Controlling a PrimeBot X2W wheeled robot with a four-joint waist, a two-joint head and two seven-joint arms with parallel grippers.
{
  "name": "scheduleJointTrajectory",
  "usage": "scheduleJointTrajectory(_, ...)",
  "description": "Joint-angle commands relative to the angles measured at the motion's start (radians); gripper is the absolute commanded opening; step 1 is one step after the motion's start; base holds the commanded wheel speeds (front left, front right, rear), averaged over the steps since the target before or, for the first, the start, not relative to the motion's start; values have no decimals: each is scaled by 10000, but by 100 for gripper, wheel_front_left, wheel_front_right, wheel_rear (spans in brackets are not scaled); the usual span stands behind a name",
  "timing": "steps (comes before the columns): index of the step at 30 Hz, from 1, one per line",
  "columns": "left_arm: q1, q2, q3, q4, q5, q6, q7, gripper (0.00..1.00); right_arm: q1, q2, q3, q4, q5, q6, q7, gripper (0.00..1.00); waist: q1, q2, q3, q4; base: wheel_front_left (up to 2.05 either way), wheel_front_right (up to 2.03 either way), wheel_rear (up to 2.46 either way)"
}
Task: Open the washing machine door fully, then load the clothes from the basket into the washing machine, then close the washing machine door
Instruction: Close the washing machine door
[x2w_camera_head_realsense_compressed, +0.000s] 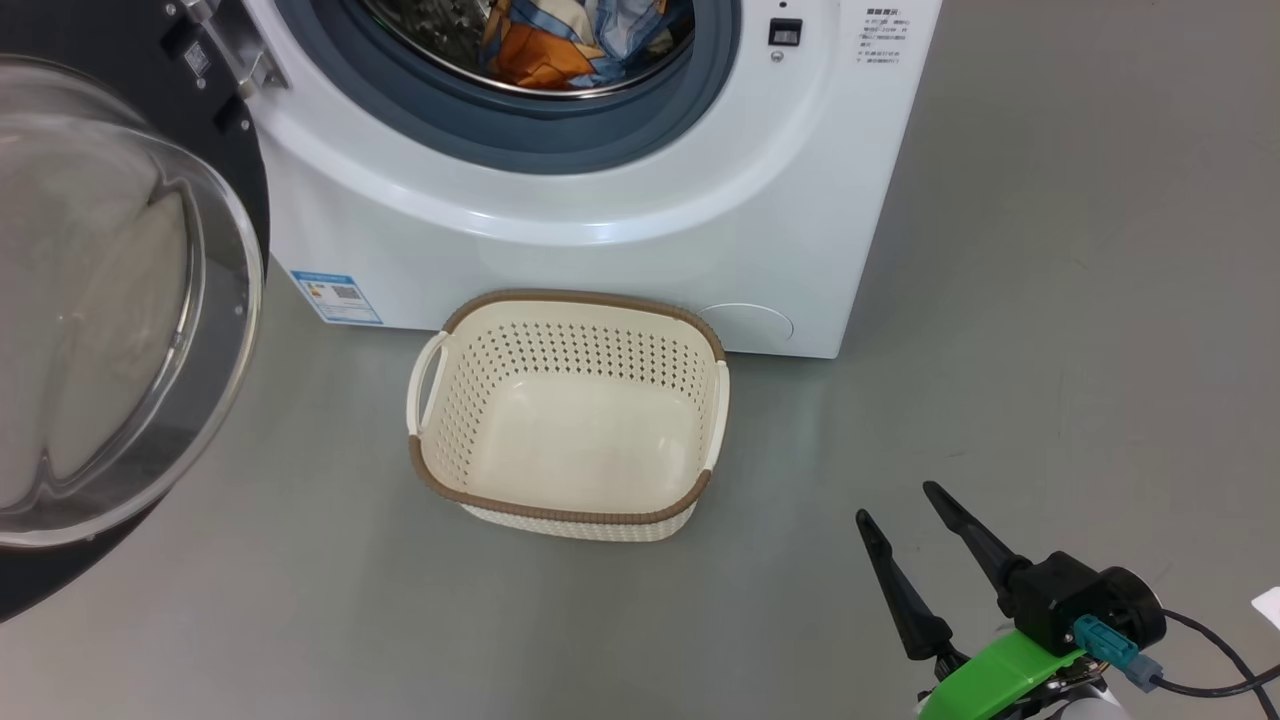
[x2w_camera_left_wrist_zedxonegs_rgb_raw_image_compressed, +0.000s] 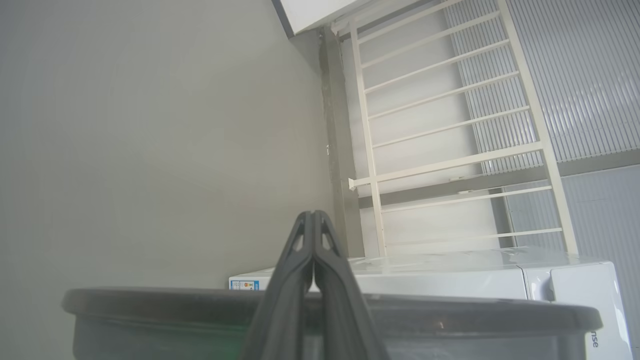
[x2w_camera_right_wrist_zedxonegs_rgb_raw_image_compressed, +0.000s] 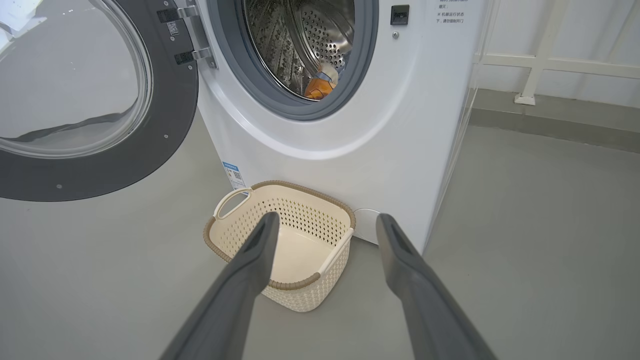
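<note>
The white washing machine (x2w_camera_head_realsense_compressed: 620, 240) stands at the top with its drum open. Its black-rimmed washing machine door (x2w_camera_head_realsense_compressed: 120, 300) with the glass bowl swings out wide at the left. The clothes (x2w_camera_head_realsense_compressed: 570, 45), blue, orange and cream, lie inside the drum (x2w_camera_right_wrist_zedxonegs_rgb_raw_image_compressed: 320, 85). The cream basket (x2w_camera_head_realsense_compressed: 560, 515) sits on the floor against the machine's front, with nothing in it. My right gripper (x2w_camera_head_realsense_compressed: 896, 503) hangs open to the basket's lower right, holding nothing; its wrist view looks over the basket (x2w_camera_right_wrist_zedxonegs_rgb_raw_image_compressed: 240, 250). My left gripper (x2w_camera_left_wrist_zedxonegs_rgb_raw_image_compressed: 312, 214) is shut and empty, its fingers crossing the door's dark rim (x2w_camera_left_wrist_zedxonegs_rgb_raw_image_compressed: 450, 315).
Grey floor spreads to the right of the machine and in front of the basket. A white railing (x2w_camera_right_wrist_zedxonegs_rgb_raw_image_compressed: 550, 65) runs along the wall behind the machine. A round service cover (x2w_camera_head_realsense_compressed: 745, 325) sits low on the machine's front by the basket.
</note>
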Motion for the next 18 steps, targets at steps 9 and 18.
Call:
scheduleJointTrajectory(9,-119,563,-229,-182,-263,-96,1279,0,-222,141,198,-133,-85,27,-101,100,0,-1,-38,47,0,0,0)
scheduleJointTrajectory(18,232,383,-729,-513,-213,-111,2541,0,-258,210,192,-43,-60,27,-113,100,0,-1,-112,105,0,0,0)
